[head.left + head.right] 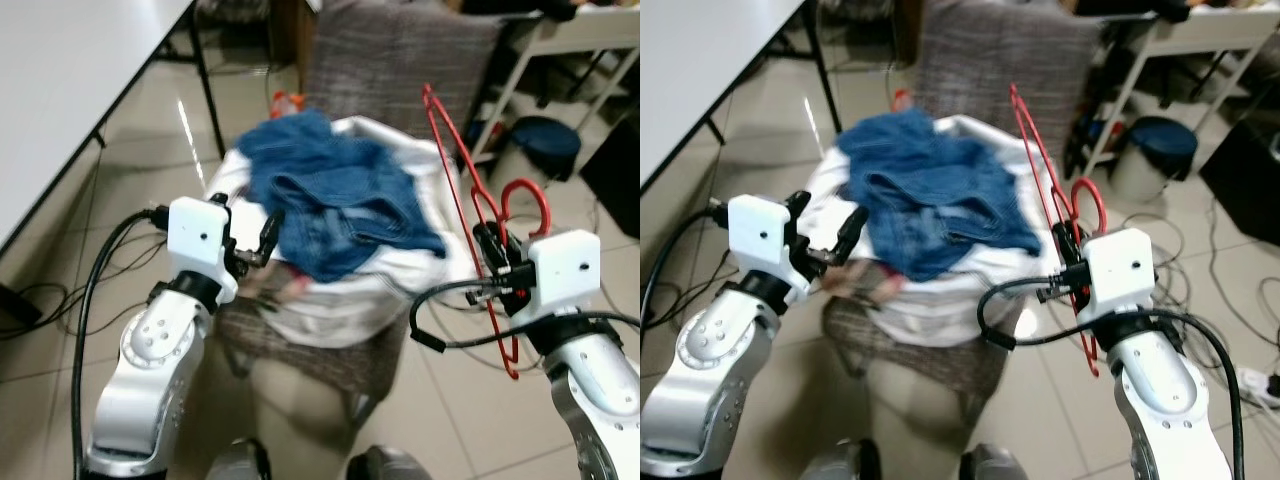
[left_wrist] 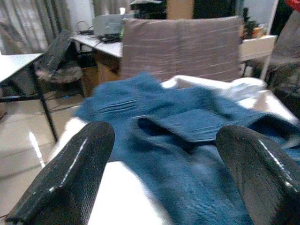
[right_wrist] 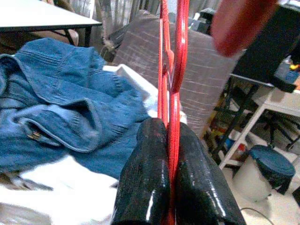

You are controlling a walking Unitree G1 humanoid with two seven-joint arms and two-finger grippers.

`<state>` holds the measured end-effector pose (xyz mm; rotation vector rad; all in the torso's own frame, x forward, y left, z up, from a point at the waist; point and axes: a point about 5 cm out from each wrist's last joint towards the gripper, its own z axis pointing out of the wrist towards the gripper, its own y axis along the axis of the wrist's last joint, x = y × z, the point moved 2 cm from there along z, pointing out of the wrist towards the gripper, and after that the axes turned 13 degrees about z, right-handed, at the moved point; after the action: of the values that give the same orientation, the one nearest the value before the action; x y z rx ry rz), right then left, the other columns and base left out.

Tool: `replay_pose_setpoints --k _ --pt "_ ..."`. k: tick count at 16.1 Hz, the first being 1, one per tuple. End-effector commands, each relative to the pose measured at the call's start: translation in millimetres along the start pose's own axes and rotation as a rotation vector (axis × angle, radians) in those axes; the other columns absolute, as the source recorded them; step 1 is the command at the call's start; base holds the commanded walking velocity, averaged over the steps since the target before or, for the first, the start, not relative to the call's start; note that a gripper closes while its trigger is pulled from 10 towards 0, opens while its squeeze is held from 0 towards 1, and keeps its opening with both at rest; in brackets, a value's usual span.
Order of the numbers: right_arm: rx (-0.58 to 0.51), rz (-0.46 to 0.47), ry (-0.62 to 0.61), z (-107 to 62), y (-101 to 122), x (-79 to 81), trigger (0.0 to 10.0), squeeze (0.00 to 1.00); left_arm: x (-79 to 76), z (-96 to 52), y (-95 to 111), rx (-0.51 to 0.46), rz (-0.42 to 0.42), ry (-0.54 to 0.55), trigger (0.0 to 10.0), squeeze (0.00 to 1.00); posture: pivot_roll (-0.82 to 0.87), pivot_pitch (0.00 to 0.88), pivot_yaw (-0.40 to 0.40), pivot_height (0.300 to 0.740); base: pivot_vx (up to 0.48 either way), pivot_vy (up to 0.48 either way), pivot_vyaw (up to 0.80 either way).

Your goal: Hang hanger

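The right gripper [image 1: 497, 258] pinches the red hanger [image 1: 462, 200], holding it up beside a chair [image 1: 400, 50] heaped with a denim jacket [image 1: 330, 195]. The left gripper [image 1: 255, 245] hovers spread and empty near the jacket. The pickup looks done; hanging remains, with no rail in sight.

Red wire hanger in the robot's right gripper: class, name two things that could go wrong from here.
1. The right gripper pinches the thin red wire hanger near one edge, so it may twist or slip.
2. Its long end sticks out beside the blue denim garment on the white laundry pile, so it might snag the cloth when lifted.
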<state>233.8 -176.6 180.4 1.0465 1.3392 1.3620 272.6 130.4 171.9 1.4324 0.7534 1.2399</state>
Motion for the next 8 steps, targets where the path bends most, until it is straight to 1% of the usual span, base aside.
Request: replay_pose_setpoints --k 1,3,4,5,6,7,8 --pt "-0.004 0.002 0.017 0.8 2.6 2.1 10.0 0.00 0.0 0.1 0.0 -0.003 0.015 0.002 10.0 0.00 -0.16 0.085 -0.016 0.740 0.000 -0.480 0.00" --pt "0.004 0.007 0.033 1.6 0.5 5.5 10.0 0.00 0.8 -0.5 -0.6 -0.009 0.031 0.000 10.0 0.00 -0.16 0.089 -0.019 0.740 0.000 -0.480 0.00" --pt "0.007 0.014 0.033 1.8 -1.0 6.1 10.0 0.00 1.5 0.0 -1.3 -0.004 -0.007 0.000 10.0 0.00 -0.15 0.088 -0.019 0.740 0.000 0.266 0.00" --pt "0.007 0.023 0.029 2.8 -1.9 6.1 10.0 0.00 3.3 3.0 -2.3 0.008 -0.042 0.001 10.0 0.00 -0.15 0.084 -0.012 0.740 0.000 0.480 0.00" --pt "0.008 0.027 0.027 3.4 -2.3 6.2 10.0 0.00 4.2 4.9 -2.3 0.009 -0.042 0.000 10.0 0.00 -0.15 0.084 -0.012 0.740 0.000 0.480 0.00" --pt "0.007 0.068 0.003 5.8 -2.9 4.7 10.0 0.00 6.5 11.2 -1.2 0.009 -0.027 0.003 10.0 0.00 -0.15 0.082 -0.007 0.740 0.000 0.480 0.00" --pt "0.006 0.086 -0.004 6.9 -3.0 4.2 10.0 0.00 7.9 14.6 0.6 -0.002 -0.017 0.005 10.0 0.00 -0.15 0.078 -0.001 0.740 0.000 0.480 -0.80"
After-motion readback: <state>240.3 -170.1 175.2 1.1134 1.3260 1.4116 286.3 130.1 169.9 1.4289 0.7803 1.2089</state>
